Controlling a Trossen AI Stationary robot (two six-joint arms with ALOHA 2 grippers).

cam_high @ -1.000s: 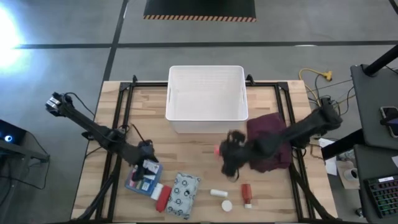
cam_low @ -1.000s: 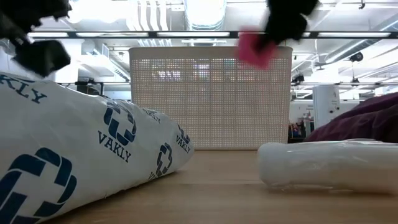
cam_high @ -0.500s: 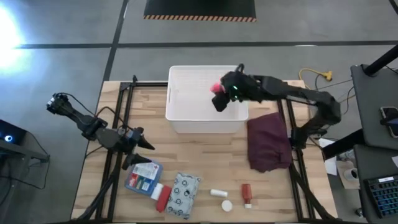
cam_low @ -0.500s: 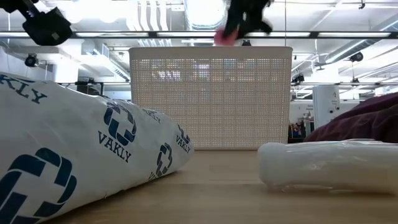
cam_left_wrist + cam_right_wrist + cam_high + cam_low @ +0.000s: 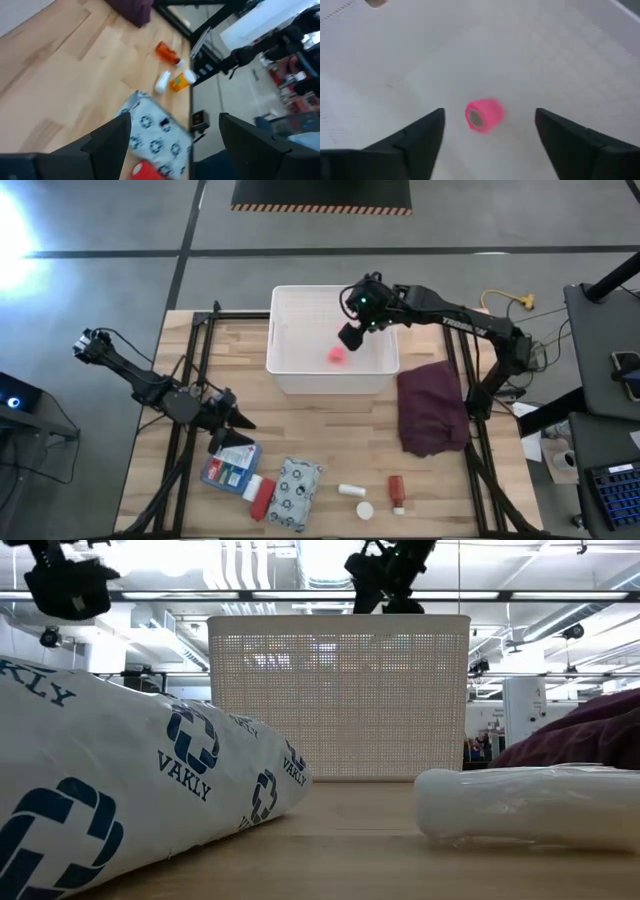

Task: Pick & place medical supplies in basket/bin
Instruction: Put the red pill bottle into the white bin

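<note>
The right hand [image 5: 352,336] hung over the white tub [image 5: 290,330] at the counter's twelve o'clock, fingers spread and empty. The pink roll [image 5: 337,356] lay inside. The left hand [image 5: 238,430], also spread, hovered over the blue packet [image 5: 228,470].

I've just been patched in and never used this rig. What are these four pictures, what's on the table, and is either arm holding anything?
Two robot arms work at a wooden table. One picture looks straight down, one looks level across the tabletop, and two come from cameras on the arms' wrists.

The right gripper is open above the white bin; its wrist view shows the pink roll lying loose inside. The left gripper is open and empty over the blue packet.

On the table lie the patterned pouch, a red tube, another red tube, a white bottle, an orange pill bottle and a maroon cloth.
</note>
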